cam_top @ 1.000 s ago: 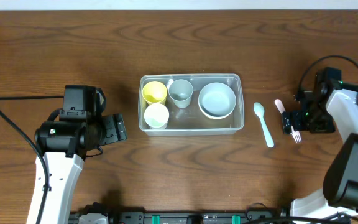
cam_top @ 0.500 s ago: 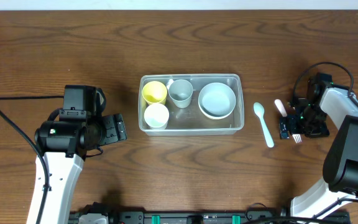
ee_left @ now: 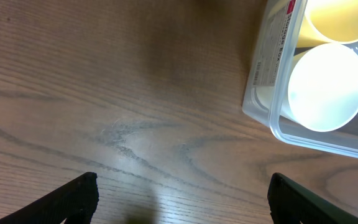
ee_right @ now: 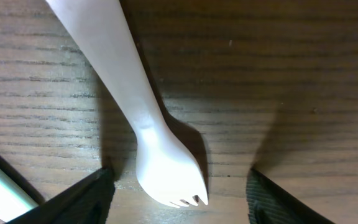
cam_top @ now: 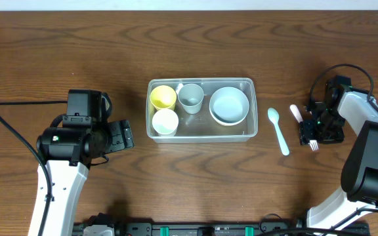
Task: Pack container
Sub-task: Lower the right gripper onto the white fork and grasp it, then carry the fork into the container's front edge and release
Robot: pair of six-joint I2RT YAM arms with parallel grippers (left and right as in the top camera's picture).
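On the left side of the wooden table (cam_top: 195, 190), toward its near edge, we see the left gripper (cam_top: 120, 136) hanging over bare wood with its jaws spread wide and nothing between them. From the left wrist camera its two dark fingertips (ee_left: 82, 190) sit at the lower corners of the picture, well apart, with only wood grain between them.

The container (cam_top: 199, 126), a clear shallow tub with a rim, stands near the middle of the table, just right of that gripper with a strip of wood between the two. Inside it, against the left wall, a yellow cup (cam_top: 163, 97) sits on the far side and a white cup (cam_top: 165, 122) on the near side. A grey cup (cam_top: 190, 97) is beside the yellow one, and a pale bowl (cam_top: 229, 105) fills the right end. All four stand upright, mouths up (the near middle of the tub floor is bare).

Right of the container a pale green spoon (cam_top: 278, 130) lies on the table, bowl end toward the far edge. Further right, near the right edge, a pale pink fork (cam_top: 296, 112) lies with its tines toward the near edge. The right gripper (cam_top: 312, 139) is down over the tine end, its jaws partly open and straddling the fork's head (ee_right: 166, 168). In the right wrist view we see wood showing on both sides between the fork and the fingers (ee_right: 95, 196), so it has hold of nothing
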